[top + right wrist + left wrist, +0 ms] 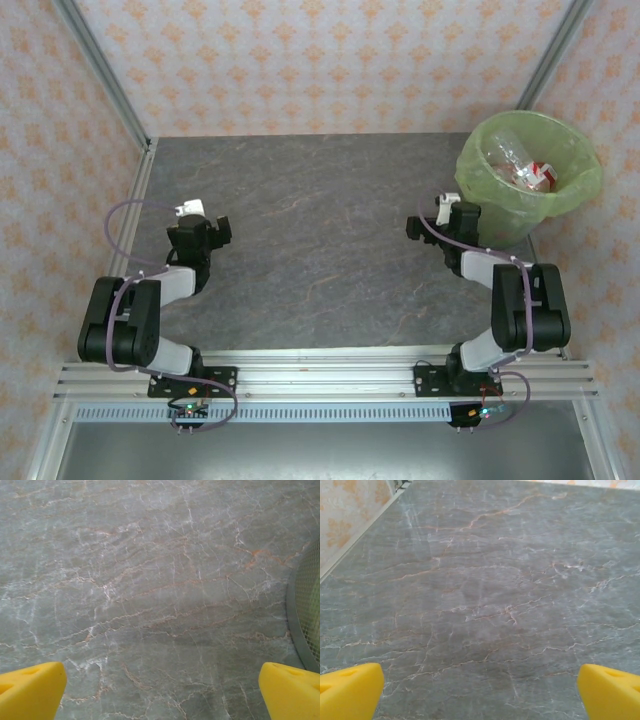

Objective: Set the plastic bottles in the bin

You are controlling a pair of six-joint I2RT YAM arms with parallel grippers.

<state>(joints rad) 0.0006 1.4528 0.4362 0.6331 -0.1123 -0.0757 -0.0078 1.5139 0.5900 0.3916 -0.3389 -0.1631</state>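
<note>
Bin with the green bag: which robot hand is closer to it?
Right. The right gripper is just left of the bin, close beside its wall. The left gripper is far off on the opposite side of the table.

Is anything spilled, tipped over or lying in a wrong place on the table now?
Nothing stands out. The bin stands upright at the far right corner of the table with plastic bottles inside. The left pincer and the right pincer are open and empty.

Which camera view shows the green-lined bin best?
The top external view: the bin appears whole from above, with plastic bottles inside. The right wrist view catches just a strip of its mesh side at the right edge.
</note>
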